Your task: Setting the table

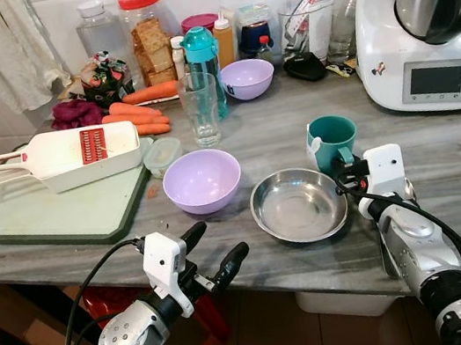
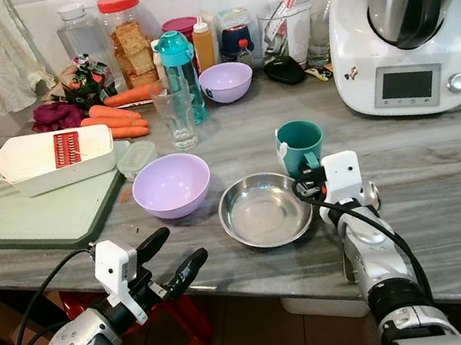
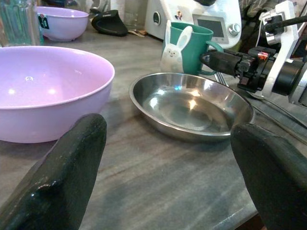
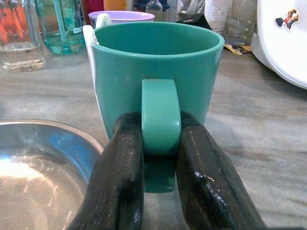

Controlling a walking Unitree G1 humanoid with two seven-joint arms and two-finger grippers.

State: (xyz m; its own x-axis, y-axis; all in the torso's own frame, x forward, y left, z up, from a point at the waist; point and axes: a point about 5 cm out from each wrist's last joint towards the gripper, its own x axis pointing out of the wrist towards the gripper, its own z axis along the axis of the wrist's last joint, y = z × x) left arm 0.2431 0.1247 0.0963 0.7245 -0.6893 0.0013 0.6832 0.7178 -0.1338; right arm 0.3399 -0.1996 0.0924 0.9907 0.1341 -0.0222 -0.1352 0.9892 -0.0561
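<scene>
Right now the right pincer (image 4: 160, 158) is clamped on the handle of the teal ceramic mug (image 1: 332, 140), one black finger on each side of it, and the mug stands upright on the grey marbled tabletop (image 1: 442, 153) just beside the shallow round stainless-steel bowl (image 1: 299, 205). Left of that bowl sits a lilac plastic bowl (image 1: 202, 180), with a clear drinking glass (image 1: 201, 109) behind it. The left pincer (image 1: 212, 253) hovers at the tabletop's front edge, fingers spread apart and holding nothing, pointing toward the two bowls. A pale green cutting board (image 1: 50, 213) carrying a white mandoline slicer (image 1: 58, 156) lies further left.
</scene>
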